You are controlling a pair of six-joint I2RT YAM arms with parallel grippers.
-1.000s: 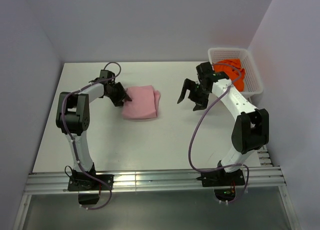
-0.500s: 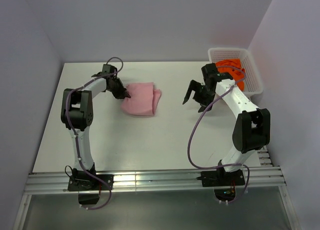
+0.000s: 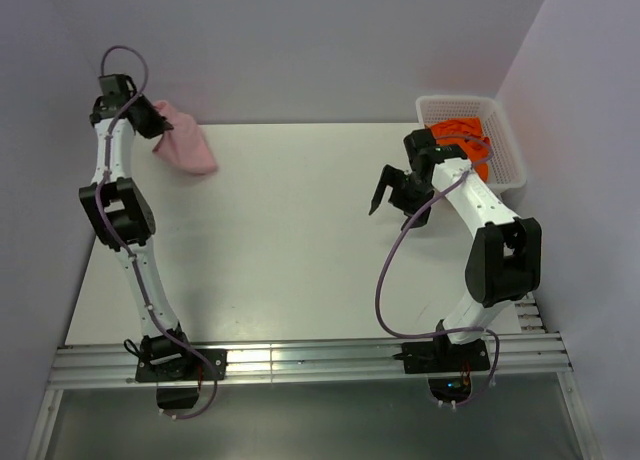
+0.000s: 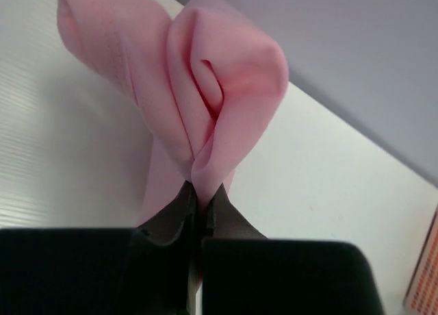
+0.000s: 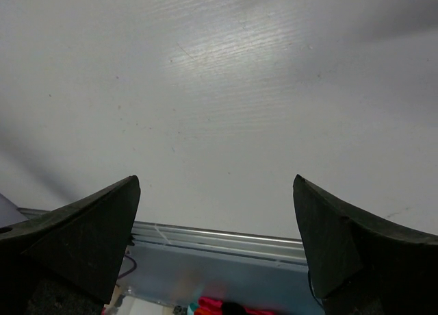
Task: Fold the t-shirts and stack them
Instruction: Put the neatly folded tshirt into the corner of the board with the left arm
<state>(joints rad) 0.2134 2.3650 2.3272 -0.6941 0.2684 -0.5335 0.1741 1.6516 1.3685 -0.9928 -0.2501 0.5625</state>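
Upper left of the overhead view: the left gripper (image 3: 150, 120), fingers pinched shut on a fold of the pink t-shirt (image 3: 188, 148). The shirt hangs bunched below and to the right of them, over the table (image 3: 300, 250) corner. Whether its lower end touches the surface cannot be told. Centre right: the right gripper (image 3: 392, 192), fingers spread wide, holding nothing. Upper right: the orange t-shirt (image 3: 462, 140) in the white basket (image 3: 507, 140), partly hidden by the right arm.
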